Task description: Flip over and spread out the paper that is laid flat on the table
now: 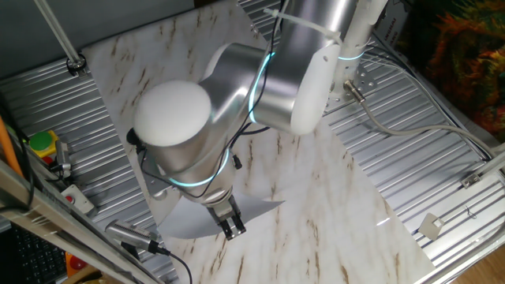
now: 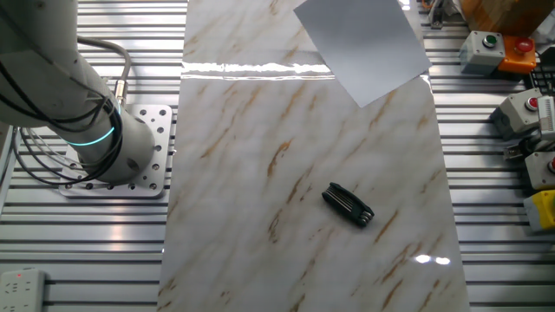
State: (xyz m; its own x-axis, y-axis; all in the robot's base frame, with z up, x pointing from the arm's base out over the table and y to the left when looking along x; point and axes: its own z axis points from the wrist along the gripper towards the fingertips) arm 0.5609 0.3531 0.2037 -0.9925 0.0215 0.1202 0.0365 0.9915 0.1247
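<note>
The white paper (image 2: 360,42) is lifted, bent and skewed at the far right corner of the marble table (image 2: 260,173), one corner over the board's edge. In the one fixed view the paper (image 1: 189,221) shows at the bottom, partly hidden by the arm. My gripper (image 1: 233,226) hangs in front of the paper's near edge there, its black fingertips close together and holding the paper. How high it is above the table cannot be told. The gripper is out of the other fixed view, where only the arm's base shows.
A small black folded tool (image 2: 349,204) lies on the table (image 1: 316,205) mid-right. Button boxes (image 2: 499,48) stand on the ribbed panel beside the paper, with more of them (image 1: 43,146) in the one fixed view. The arm base (image 2: 113,147) is bolted on the left panel. Cables run near it.
</note>
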